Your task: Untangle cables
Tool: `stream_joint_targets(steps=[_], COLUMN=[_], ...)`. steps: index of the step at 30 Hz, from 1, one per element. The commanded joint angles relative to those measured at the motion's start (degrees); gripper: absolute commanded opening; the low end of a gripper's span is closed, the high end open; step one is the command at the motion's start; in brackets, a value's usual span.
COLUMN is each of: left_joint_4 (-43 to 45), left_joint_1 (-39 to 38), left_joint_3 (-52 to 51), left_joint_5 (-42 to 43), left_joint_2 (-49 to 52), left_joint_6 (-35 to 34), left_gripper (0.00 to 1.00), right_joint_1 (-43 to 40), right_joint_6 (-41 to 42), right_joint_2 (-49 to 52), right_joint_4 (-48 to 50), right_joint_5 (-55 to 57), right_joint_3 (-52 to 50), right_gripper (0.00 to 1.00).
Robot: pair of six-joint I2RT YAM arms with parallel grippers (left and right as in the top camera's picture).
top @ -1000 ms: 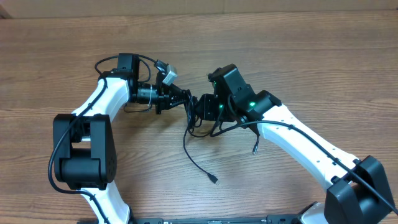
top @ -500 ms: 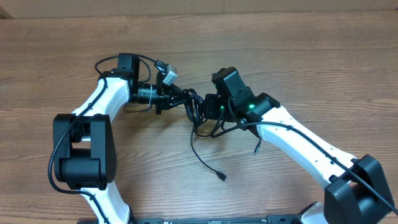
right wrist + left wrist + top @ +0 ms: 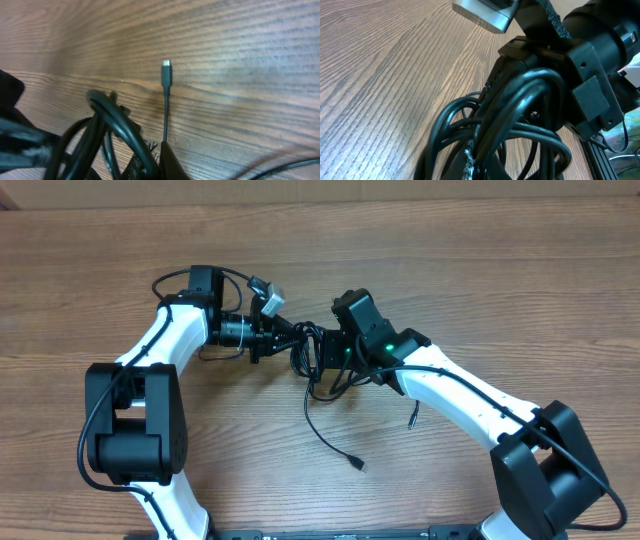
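Note:
The cables are a bunch of thin black loops hanging between my two grippers at the table's middle. One loose tail runs down to a small plug. Another plug lies under the right forearm. My left gripper is shut on the bunch from the left. In the left wrist view the cables' loops fill the frame around its fingertips. My right gripper is shut on a strand from the right. Its wrist view shows the cables' loops and a silver-tipped plug on the wood.
The wooden table spreads all around. Both white arms bend in from the near edge, with the left base and the right base low in view. Thicker black arm wires loop by the left wrist.
My right gripper has shut on a strand and shifted down, close to the left gripper. The loose tail has swung a little to the right. The left arm has stayed put.

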Motion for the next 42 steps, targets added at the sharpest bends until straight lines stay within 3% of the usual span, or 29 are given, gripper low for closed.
stream_joint_targets(steps=[1, 13, 27, 35, 38, 42], left_joint_4=[-0.04, 0.44, 1.40, 8.22, 8.74, 9.84], left_joint_1=[-0.42, -0.42, -0.37, -0.42, -0.42, -0.42], left_joint_3=[0.07, 0.07, 0.07, 0.07, 0.07, 0.07], left_joint_5=[2.47, 2.32, -2.08, -11.23, -13.73, -25.31], left_joint_2=[0.48, 0.48, 0.48, 0.48, 0.48, 0.48], left_joint_6=[1.29, 1.05, 0.42, -14.51, -16.24, -22.91], left_gripper=[0.04, 0.04, 0.04, 0.04, 0.04, 0.04], right_joint_1=[-0.70, -3.37, -6.84, -8.11, -8.02, -8.13], right_joint_6=[0.00, 0.00, 0.00, -0.02, -0.02, -0.02], right_joint_2=[-1.29, -13.27, -19.85, -19.82, -19.82, -19.82], right_joint_4=[2.21, 2.12, 0.37, -4.17, -5.01, -5.97], right_joint_5=[0.96, 0.48, -3.76, -3.78, -3.74, -2.84], right_joint_3=[0.09, 0.09, 0.09, 0.07, 0.07, 0.07], right_gripper=[0.04, 0.04, 0.04, 0.04, 0.04, 0.04])
